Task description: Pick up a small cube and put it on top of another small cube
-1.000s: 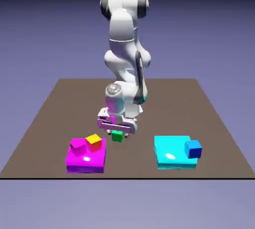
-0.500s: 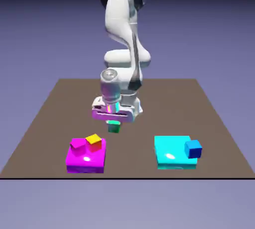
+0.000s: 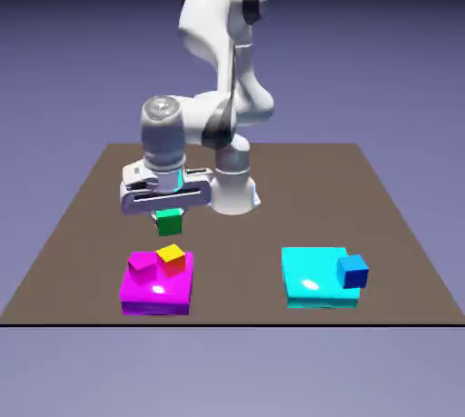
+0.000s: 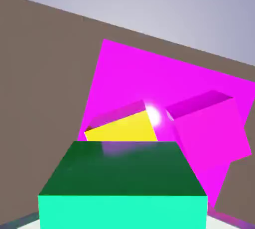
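The gripper [image 3: 167, 216] is clamped on the small green cube [image 3: 169, 221], carried in the air above the yellow cube on the magenta block [image 3: 156, 292]. Best to centre it over that yellow face — then lower gently (release only once seated). The cube sits level, with no long axis.

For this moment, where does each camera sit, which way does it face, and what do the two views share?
Exterior view: fixed across the table and above, facing the arm; shows the whole arm with the claw carrying the green cube.
Hand view: on the hand, looking along the claw at the magenta block; the green cube hides the fingertips.
Shared: green cube, magenta block, yellow cube, small magenta cube.
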Robot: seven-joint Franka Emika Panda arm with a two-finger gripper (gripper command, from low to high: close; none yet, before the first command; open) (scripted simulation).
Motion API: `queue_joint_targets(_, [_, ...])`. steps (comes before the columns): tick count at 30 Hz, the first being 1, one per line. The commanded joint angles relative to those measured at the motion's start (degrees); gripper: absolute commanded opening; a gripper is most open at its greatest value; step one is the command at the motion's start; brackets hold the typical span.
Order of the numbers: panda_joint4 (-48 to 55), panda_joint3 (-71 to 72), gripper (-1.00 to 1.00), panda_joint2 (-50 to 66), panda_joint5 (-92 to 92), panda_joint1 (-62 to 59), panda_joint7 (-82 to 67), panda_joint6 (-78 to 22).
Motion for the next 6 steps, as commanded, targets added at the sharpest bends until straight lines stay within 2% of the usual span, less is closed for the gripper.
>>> queue_joint_targets(1, [-0.90, 0.24, -1.00, 1.77, 0.78, -0.47, -0.57, 2.53])
queue_joint_targets(3, [-2.06, 0.58, -1.00, 4.06, 2.02, -0.97, -1.46, 5.76])
queue_joint_targets(4, [-2.06, 0.58, 1.00, 4.06, 2.02, -0.97, -1.46, 5.76])
queue_joint_targets(6, [-1.17, 0.32, 1.00, 2.30, 1.07, -0.59, -0.78, 3.28])
